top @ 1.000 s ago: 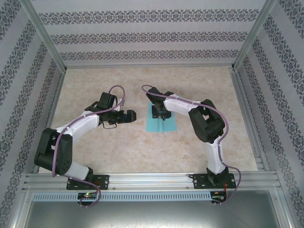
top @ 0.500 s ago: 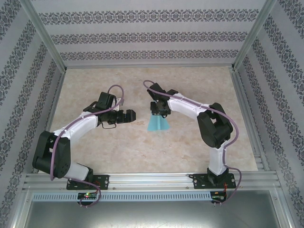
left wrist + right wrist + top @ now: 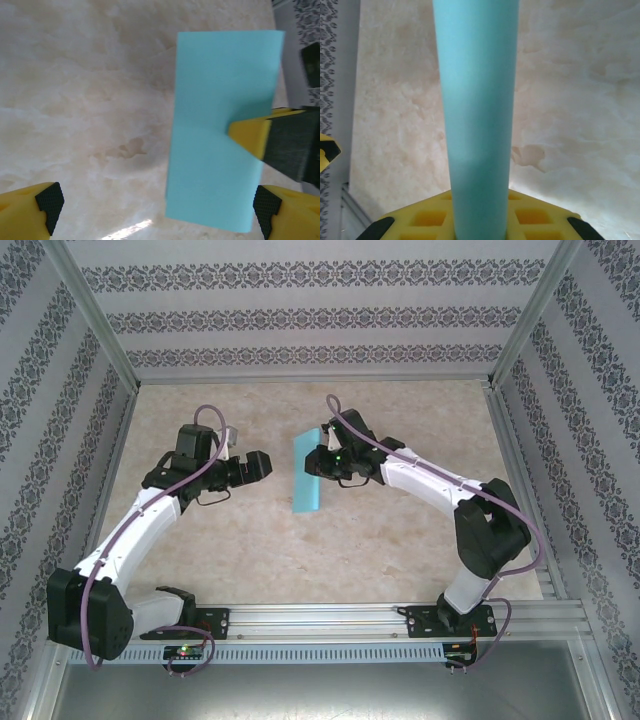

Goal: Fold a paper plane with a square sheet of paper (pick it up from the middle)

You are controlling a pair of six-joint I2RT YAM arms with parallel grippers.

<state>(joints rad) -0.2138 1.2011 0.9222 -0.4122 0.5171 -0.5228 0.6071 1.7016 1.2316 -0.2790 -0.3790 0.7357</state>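
Currently, the task is at an early stage. Above the near part of the counter (image 3: 330,560), the 2 arms reach toward mid-counter. Left pincer (image 3: 262,464): wide open, gripping nothing, aimed at the sheet and near it, not touching. Right pincer (image 3: 322,462): closed on the sheet of paper (image 3: 307,476), which is held in the air between the 2 pincers, clear of the counter. The sheet is apparently pinched near its middle, so its halves bend together into a loose, rounded curve; no sharp crease is visible. Judgement: the pick-up appears done; every fold, from centre crease to pointed nose and wings, remains.
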